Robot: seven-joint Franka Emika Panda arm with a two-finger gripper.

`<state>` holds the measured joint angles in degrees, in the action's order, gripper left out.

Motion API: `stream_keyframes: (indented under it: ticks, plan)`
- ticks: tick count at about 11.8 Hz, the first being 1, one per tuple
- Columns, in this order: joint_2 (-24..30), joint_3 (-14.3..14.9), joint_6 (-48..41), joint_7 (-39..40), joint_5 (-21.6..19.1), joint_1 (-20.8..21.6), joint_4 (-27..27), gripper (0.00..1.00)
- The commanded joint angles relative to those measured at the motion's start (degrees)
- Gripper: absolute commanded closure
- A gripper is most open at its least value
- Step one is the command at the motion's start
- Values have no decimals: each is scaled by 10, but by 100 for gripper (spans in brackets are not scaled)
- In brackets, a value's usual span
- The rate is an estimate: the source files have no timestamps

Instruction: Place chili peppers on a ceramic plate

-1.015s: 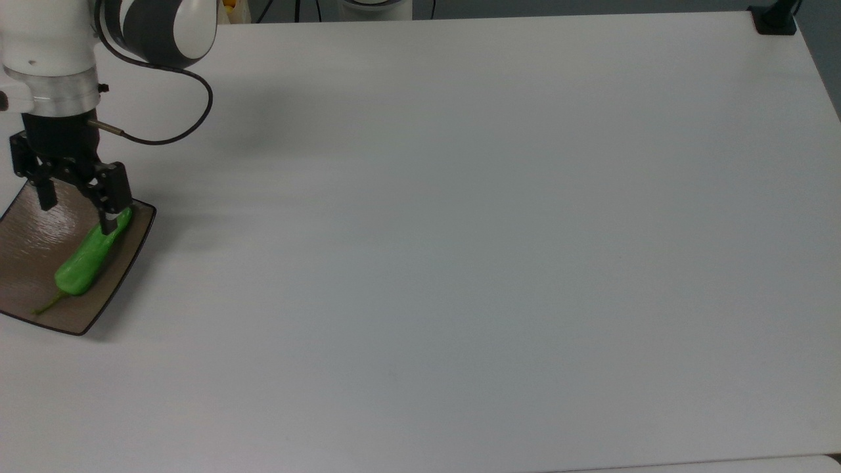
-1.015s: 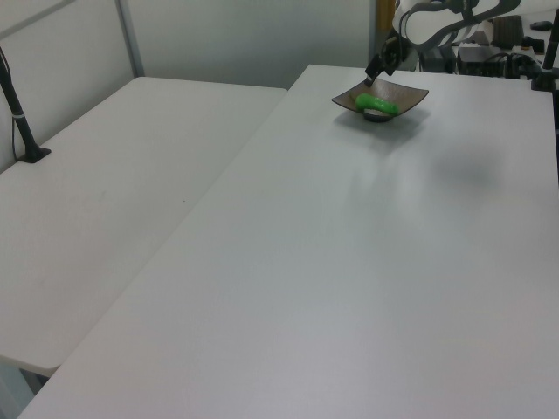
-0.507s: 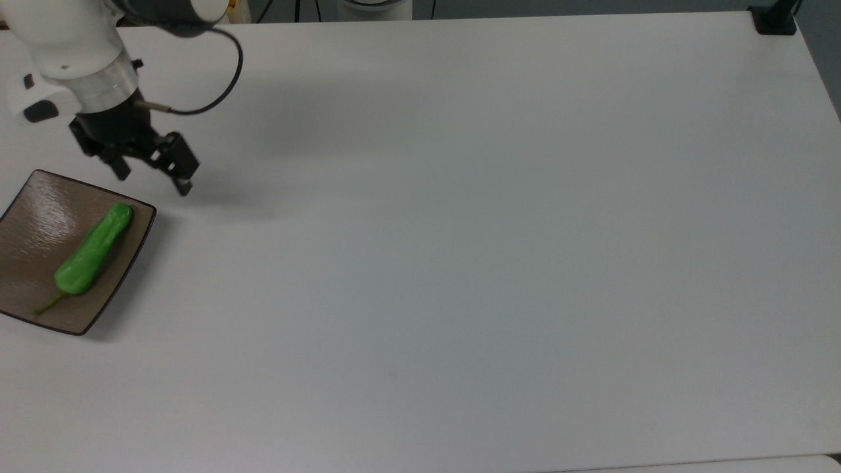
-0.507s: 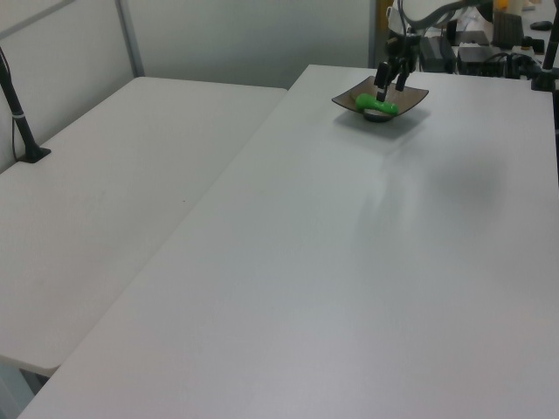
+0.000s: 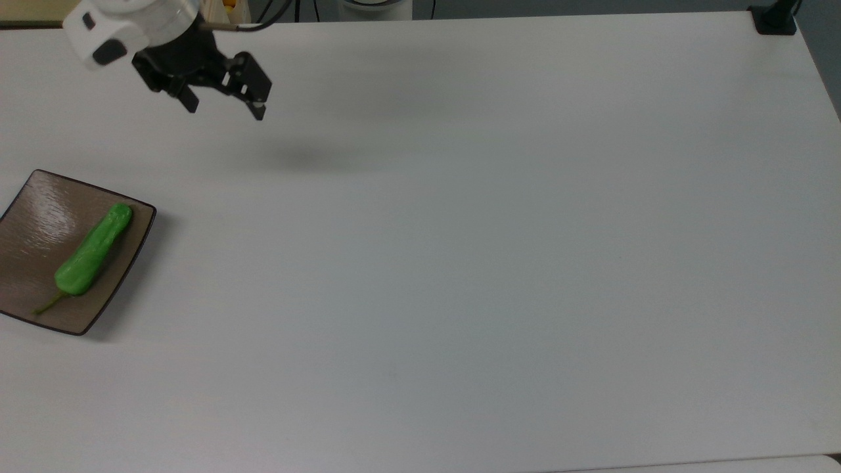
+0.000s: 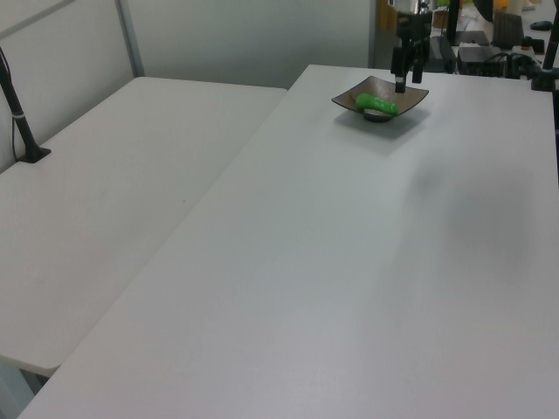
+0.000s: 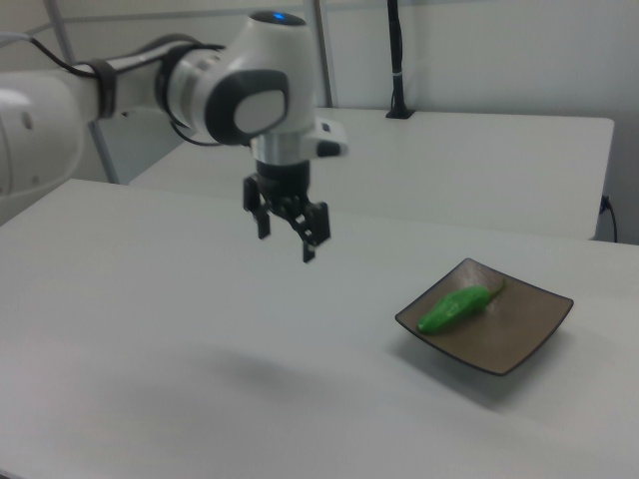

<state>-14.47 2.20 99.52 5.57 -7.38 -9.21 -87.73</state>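
Pepper on plate, gripper up and clear.

In the top view you had the chili pepper point(image 5: 92, 249) lying diagonally on the ceramic plate point(image 5: 39, 203), blunt tip toward the plate's upper right corner, stem toward the lower left edge. The plate sat at the top view's left edge on the white table point(image 5: 493, 263). Your gripper point(image 5: 225, 104) hung well apart from it, near the table's far edge, fingers point(image 5: 258, 108) spread with nothing between them, its shadow on the table below.
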Motion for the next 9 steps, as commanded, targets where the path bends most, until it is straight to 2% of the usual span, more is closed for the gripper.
stream_keyframes:
  ticks: [1, 4, 7, 9]
  plan:
    - [86, -46, -7, -54, -1, 9, -50, 0]
    - [123, -65, -1, -89, 13, 28, -75, 0]
    - [131, -65, 11, -146, 46, 80, -77, 0]
    - [138, -57, 32, -155, 54, 110, -90, 0]
